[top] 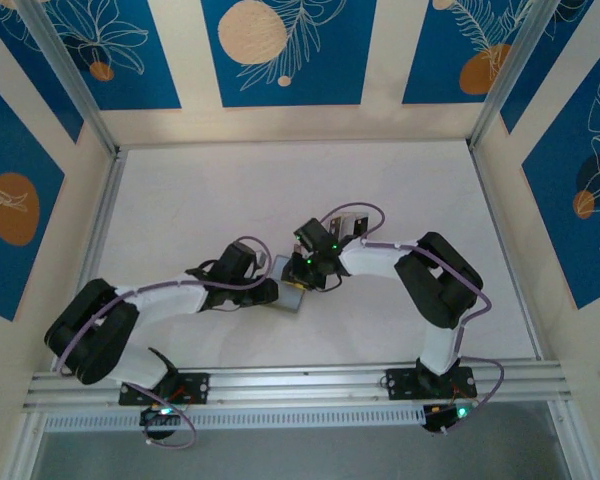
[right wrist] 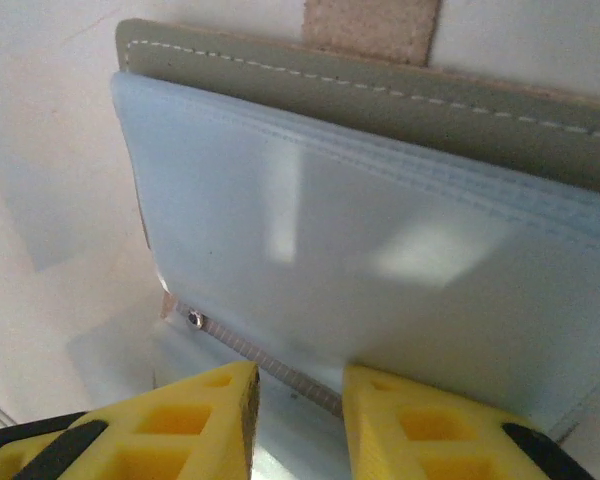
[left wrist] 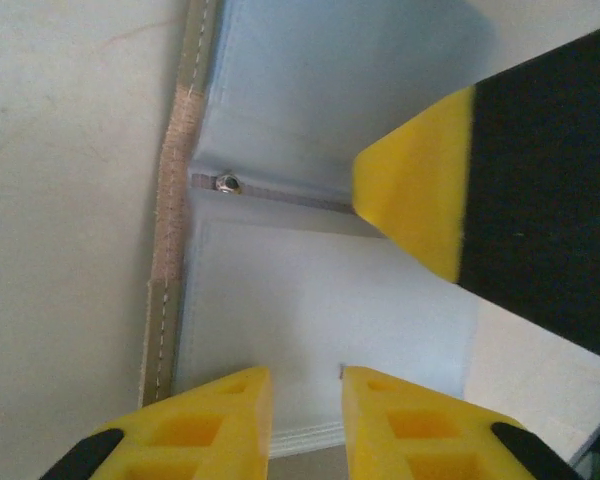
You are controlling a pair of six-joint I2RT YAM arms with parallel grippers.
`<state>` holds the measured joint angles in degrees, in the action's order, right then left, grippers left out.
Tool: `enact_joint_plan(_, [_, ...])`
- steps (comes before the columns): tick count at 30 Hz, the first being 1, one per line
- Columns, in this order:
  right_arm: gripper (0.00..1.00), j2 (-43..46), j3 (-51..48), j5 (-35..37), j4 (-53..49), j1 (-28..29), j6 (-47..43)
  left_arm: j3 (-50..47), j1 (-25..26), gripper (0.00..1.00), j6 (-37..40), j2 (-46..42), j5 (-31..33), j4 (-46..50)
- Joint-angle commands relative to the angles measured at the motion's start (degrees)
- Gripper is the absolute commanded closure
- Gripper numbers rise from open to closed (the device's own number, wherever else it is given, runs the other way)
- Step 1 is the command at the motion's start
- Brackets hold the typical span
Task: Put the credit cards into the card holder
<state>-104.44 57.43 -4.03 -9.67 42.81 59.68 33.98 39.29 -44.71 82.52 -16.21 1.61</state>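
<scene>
Holder (top: 292, 296) lies open at mid-table (top: 200, 200) between both arms, its pale blue inside showing. Left gripper (left wrist: 305, 385) has a narrow gap over the lower flap's near edge; whether it pinches that edge I cannot tell. Right gripper (right wrist: 300, 385), fingers narrowly parted, has one fingertip (left wrist: 420, 200) touching the fold.

Card holder (top: 291, 297) mid-table (top: 180, 200), lying open, grey stitched outside, pale bluish inside, small metal stud at fold.
</scene>
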Motion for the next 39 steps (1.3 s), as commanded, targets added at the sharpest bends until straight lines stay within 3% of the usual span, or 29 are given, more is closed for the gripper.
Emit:
enact_joint_plan(1, [0.69, -0.4, -3.4, 4.16, -2.92, -1.37, 5.0, 0.67, 0.6, 0.77, -0.68, 0.99, 1.57, -0.53])
enact_joint_plan(14, [0.69, -5.26, -5.41, 1.19, 1.13, -2.31, 8.39, -3.99, 2.18, 0.66, -1.21, -10.12, 1.85, 2.6])
enact_joint_plan(32, [0.69, -5.84, -5.02, 0.53, 0.88, -2.64, 7.74, -7.04, 5.61, 0.58, -5.04, -7.88, 4.2, -0.41])
enact_joint_plan(39, [0.69, -6.39, -4.78, 0.08, 1.05, -2.33, 7.65, -4.24, 5.62, 0.56, -4.76, -2.57, 4.69, -2.55])
